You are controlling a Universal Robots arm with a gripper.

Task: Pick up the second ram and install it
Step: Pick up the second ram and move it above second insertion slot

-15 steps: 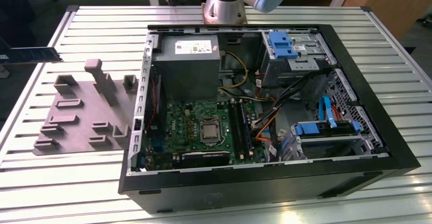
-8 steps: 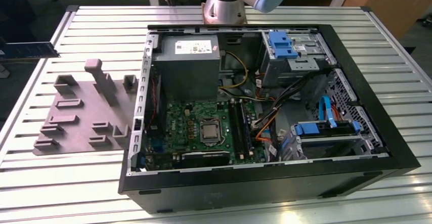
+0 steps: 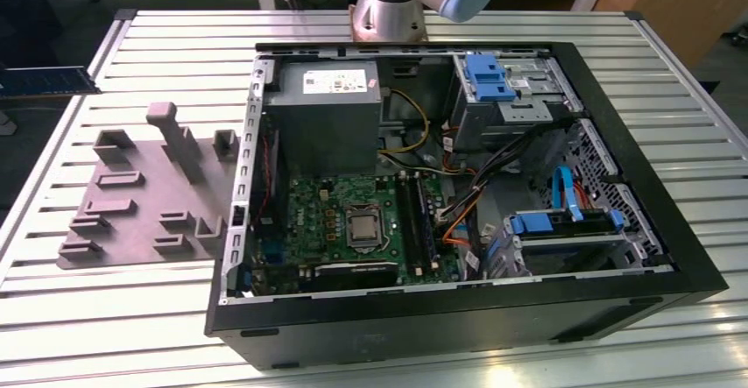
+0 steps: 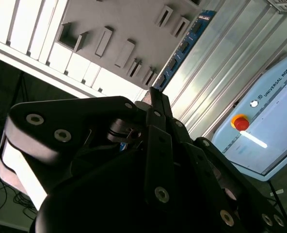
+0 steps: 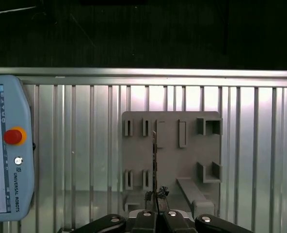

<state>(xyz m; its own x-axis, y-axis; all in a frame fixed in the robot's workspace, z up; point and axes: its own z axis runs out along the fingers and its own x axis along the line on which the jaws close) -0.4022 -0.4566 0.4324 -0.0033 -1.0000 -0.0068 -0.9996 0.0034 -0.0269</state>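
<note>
Slatted metal table (image 5: 85, 145) under grey fixture tray (image 5: 182, 160). Gripper (image 5: 155, 195) pinched on second ram (image 4: 182, 48), strip on edge, held above tray. Carry likely needs firm, square grip; keep strip level, clear of tray posts.

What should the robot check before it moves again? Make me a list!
1. Grip on the second ram: ok, the gripper is shut on one end.
2. Ram off the grey fixture plate: ok, it looks lifted.
3. Computer case open: ok, its side is off.
4. Long black slots free: cannot tell.
5. Cables away from the slots: not ok, orange ones lie close beside them.
</note>
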